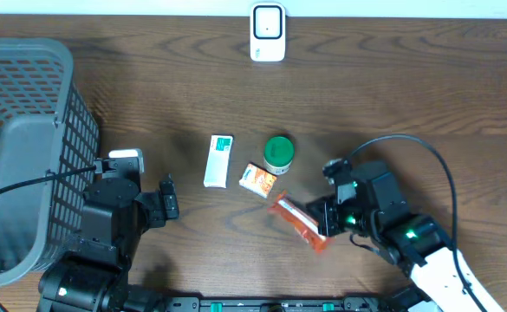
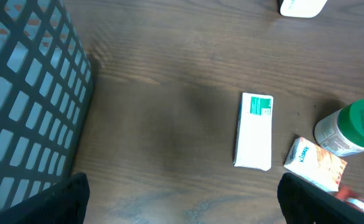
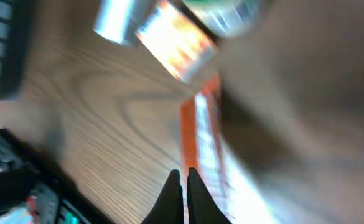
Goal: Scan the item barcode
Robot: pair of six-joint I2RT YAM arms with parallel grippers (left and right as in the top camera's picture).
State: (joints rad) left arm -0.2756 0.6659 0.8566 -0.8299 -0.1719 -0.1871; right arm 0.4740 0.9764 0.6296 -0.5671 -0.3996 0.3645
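showing a dark, wood-grained table (image 1: pixel 409 87) filling the overhead view. carrying a grey mesh basket (image 1: pixel 71 139) at its left side and a small white device (image 1: pixel 268 33) at the far edge, well apart from the rest. bearing, near the middle, a white box (image 1: pixel 219 161) with a green end, lying flat. just right of it, a green-lidded jar (image 1: pixel 278 154) and an orange-and-white carton (image 1: pixel 258 180), close together, contact hard to tell. holding an orange packet (image 1: pixel 298 223) slantwise nearer the front, just beside the carton.
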